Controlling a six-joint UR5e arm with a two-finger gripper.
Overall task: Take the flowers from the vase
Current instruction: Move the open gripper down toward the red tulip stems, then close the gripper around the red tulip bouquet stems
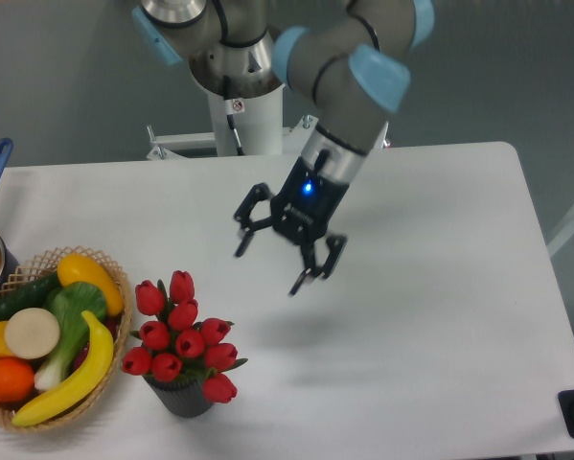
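Flowers sit upright in the vase, front left of my table, beside the basket. Gripper hangs tilted, fingers spread, apart to their upper right; height hard to judge.

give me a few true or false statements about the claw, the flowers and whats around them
1. The claw is open and holds nothing. True.
2. The flowers are lying flat on the table. False: they stand in the vase.
3. The woven basket sits to the camera's left of the vase. True.
4. The claw is touching the flowers. False: it hangs apart from them, above and to the camera's right.
5. A banana lies in the basket. True.
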